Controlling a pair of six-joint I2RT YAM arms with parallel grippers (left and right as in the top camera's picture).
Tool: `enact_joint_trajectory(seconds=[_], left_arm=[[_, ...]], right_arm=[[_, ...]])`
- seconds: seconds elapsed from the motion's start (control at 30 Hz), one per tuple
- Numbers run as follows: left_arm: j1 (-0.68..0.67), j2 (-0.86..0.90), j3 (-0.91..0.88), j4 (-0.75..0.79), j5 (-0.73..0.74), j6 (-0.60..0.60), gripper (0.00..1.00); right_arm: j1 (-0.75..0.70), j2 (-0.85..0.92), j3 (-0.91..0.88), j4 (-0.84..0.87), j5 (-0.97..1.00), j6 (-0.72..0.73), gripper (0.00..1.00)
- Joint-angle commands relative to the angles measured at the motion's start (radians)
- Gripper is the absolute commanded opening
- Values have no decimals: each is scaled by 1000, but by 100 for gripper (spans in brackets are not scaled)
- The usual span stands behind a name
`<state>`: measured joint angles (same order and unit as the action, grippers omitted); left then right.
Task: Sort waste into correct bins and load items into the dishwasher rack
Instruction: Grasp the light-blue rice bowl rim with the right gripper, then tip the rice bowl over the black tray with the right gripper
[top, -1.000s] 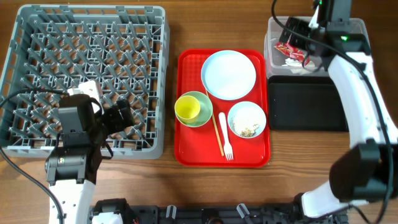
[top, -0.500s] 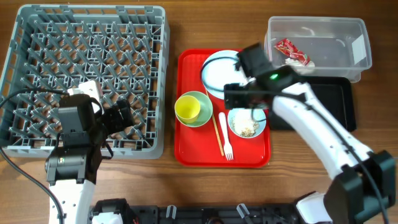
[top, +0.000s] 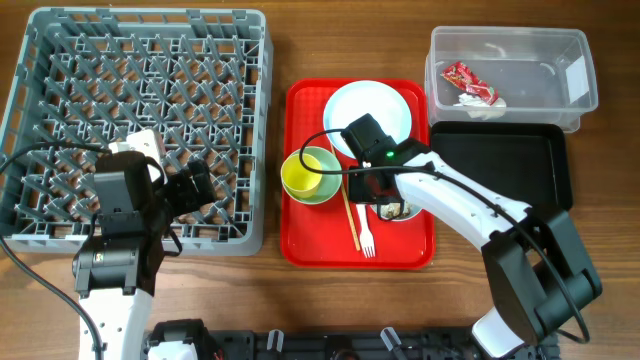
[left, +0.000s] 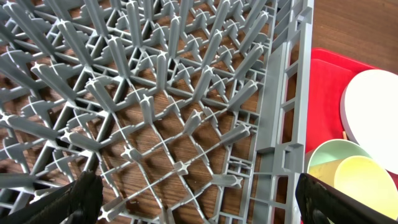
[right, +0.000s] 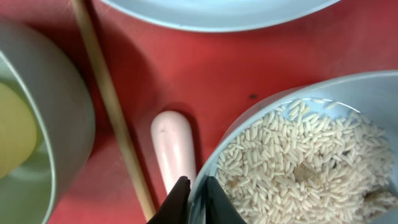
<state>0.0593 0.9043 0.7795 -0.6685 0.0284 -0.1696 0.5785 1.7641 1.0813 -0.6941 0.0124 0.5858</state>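
Observation:
My right gripper (right: 198, 200) is shut on the left rim of the pale-blue bowl (right: 261, 115), one finger inside and one outside. Rice-like crumbs (right: 305, 168) fill the bowl. Beside it lie the white fork (right: 174, 149) and the wooden chopstick (right: 112, 99). Overhead, the right gripper (top: 385, 200) covers most of the bowl (top: 406, 211) on the red tray (top: 310, 250). The pale-blue plate (top: 385, 110), the pale-green bowl (top: 325, 180) and the yellow cup (top: 301, 173) share that tray. My left gripper (left: 199, 202) hangs open over the dishwasher rack (left: 155, 93).
The clear tub (top: 510, 65) at the back right holds the red wrapper (top: 470, 82) and white paper scrap (top: 480, 103). The black tray (top: 500, 165) sits in front of it. The grey rack (top: 140, 100) fills the left side.
My right arm swung from the clear tub down to the red tray and its jaws closed on the pale-blue bowl's rim. The left arm has stayed still.

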Motion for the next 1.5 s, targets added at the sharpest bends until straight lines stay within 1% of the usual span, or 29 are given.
enact_joint_trajectory(seconds=[0.0, 0.03, 0.13, 0.2, 0.3, 0.4, 0.53, 0.63, 0.73, 0.8, 0.93, 1.13, 1.2, 1.27, 1.3, 1.37, 1.47], left_arm=[[5, -1, 18, 0, 16, 2, 100], [5, -1, 18, 0, 16, 2, 100], [5, -1, 18, 0, 16, 2, 100], [5, -1, 18, 1, 16, 2, 100], [5, -1, 18, 1, 16, 2, 100], [5, -1, 18, 1, 16, 2, 100], [5, -1, 18, 1, 16, 2, 100], [5, -1, 18, 1, 16, 2, 100], [5, -1, 18, 1, 16, 2, 100], [5, -1, 18, 1, 16, 2, 100], [5, -1, 18, 1, 16, 2, 100], [5, -1, 18, 1, 16, 2, 100], [5, -1, 18, 1, 16, 2, 100], [5, -1, 18, 1, 16, 2, 100], [5, -1, 18, 1, 16, 2, 100], [5, -1, 18, 1, 16, 2, 100], [5, -1, 18, 1, 16, 2, 100]], right_arm=[[6, 13, -9, 0, 67, 23, 9], [6, 12, -8, -5, 66, 23, 4], [6, -10, 21, -45, 67, 15, 4], [5, -60, 59, -76, 66, 7, 4], [3, -152, 104, -89, 66, -47, 4], [-31, -235, 116, -87, 38, -63, 4], [-152, -285, 116, -85, -84, -91, 4], [-301, -282, 104, -84, -231, -117, 4], [-466, -280, 85, -74, -429, -246, 4], [-555, -263, 85, -93, -533, -315, 4], [-702, -190, 83, -111, -724, -379, 4], [-834, -34, 83, -110, -933, -378, 4], [-871, 7, 83, -111, -1034, -402, 4], [-905, 36, 83, -114, -1115, -397, 4], [-937, 60, 83, -114, -1173, -365, 4], [-975, 85, 83, -106, -1275, -349, 4], [-1032, 120, 83, -108, -1373, -322, 4]])
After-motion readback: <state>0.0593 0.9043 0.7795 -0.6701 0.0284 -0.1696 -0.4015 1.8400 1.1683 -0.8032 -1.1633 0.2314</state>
